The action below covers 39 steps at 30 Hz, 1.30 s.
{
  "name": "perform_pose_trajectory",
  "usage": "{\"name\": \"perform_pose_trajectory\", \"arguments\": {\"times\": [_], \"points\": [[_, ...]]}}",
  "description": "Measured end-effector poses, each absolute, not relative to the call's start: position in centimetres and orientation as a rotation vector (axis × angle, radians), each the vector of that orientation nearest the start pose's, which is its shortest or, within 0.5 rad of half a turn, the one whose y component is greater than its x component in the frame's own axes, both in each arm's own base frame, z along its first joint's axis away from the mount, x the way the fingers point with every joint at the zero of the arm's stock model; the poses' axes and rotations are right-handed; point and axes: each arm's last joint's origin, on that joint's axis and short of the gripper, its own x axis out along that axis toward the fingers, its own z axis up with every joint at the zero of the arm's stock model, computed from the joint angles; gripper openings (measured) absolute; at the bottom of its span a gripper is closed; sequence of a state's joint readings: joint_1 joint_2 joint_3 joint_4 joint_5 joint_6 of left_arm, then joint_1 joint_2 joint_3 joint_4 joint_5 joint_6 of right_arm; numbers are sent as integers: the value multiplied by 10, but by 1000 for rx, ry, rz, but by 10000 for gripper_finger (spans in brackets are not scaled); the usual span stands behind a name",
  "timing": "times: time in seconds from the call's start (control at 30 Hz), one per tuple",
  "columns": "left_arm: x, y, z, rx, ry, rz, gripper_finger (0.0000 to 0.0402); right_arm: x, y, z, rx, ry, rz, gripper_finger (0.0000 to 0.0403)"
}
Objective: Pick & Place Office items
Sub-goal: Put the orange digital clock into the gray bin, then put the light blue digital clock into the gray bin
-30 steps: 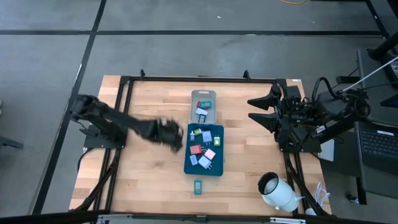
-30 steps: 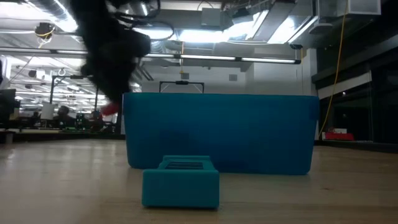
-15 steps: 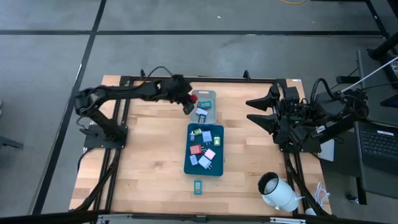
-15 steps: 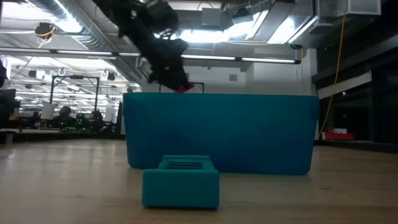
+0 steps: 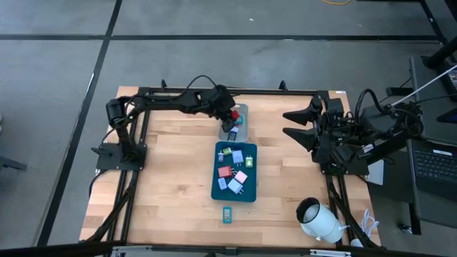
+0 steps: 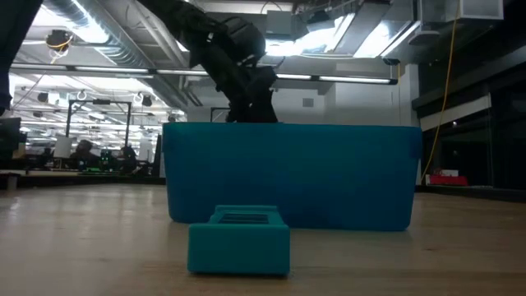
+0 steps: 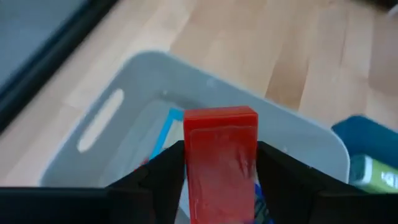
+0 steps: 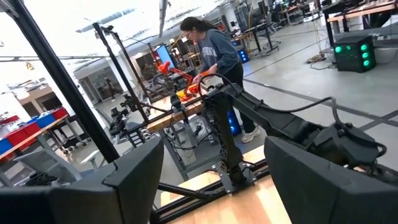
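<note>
My left gripper (image 5: 232, 115) hangs over the small grey tray (image 5: 240, 108) at the table's far side, shut on a red block (image 7: 221, 162); the left wrist view shows the grey tray (image 7: 124, 99) below it, with small items inside. The dark-teal tray (image 5: 216, 187) holds several tiny coloured office items. One teal item (image 5: 227, 214) lies on the wood near the table's near edge; the low view shows it (image 6: 238, 240) in front of the teal tray's wall (image 6: 329, 177). My right gripper (image 5: 298, 126) waits open at the table's right side. My left gripper pinches the red block between its two fingers, one finger (image 7: 165, 171) on each long side of it. The block is lifted clear above the grey tray and sticks out forward past the fingertips. The fingers come at it from above, slanting down.
A big white cylinder (image 5: 320, 221) lies at the table's near right corner. A black frame (image 5: 143, 96) runs around the table's edges. Bare wood shows left of the trays. A laptop (image 5: 435, 168) stands off the table's right. A person (image 8: 214, 59) works at a bench in the room beyond.
My left arm has swung from the table's left middle toward the far edge and then right, carrying the red block, and now stands over the grey tray. The trays and the loose teal item have not moved.
</note>
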<state>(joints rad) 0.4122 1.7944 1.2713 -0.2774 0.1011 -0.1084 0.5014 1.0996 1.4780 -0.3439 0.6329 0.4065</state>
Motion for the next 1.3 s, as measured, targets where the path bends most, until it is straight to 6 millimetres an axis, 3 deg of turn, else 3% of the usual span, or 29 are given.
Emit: {"name": "perform_pose_trajectory", "arguments": {"times": [0.17, 0.37, 0.5, 0.63, 0.77, 0.87, 1.03, 1.2, 1.3], "points": [[352, 152, 222, -321, 795, 330, 229, 181, 79, 488, 418, -56, -131, 284], [343, 128, 254, -315, 747, 227, 249, 181, 79, 487, 410, -49, -132, 284], [323, 82, 285, -326, 802, 117, 250, 181, 79, 487, 406, -44, -133, 284], [300, 19, 310, -342, 860, 45, 250, 181, 79, 487, 393, -41, -133, 284], [275, -42, 322, -414, 911, 69, 250, 181, 79, 486, 381, -39, -134, 284], [265, -89, 322, -465, 920, 39, 251, 180, 80, 487, 374, -37, -119, 284], [261, -153, 304, -627, 950, 70, 251, 178, 83, 485, 375, -20, -96, 284], [283, -197, 274, -860, 865, 135, 251, 177, 86, 482, 395, 11, -74, 284], [304, -212, 250, -973, 816, 179, 251, 176, 91, 481, 382, 35, -14, 284]]}}
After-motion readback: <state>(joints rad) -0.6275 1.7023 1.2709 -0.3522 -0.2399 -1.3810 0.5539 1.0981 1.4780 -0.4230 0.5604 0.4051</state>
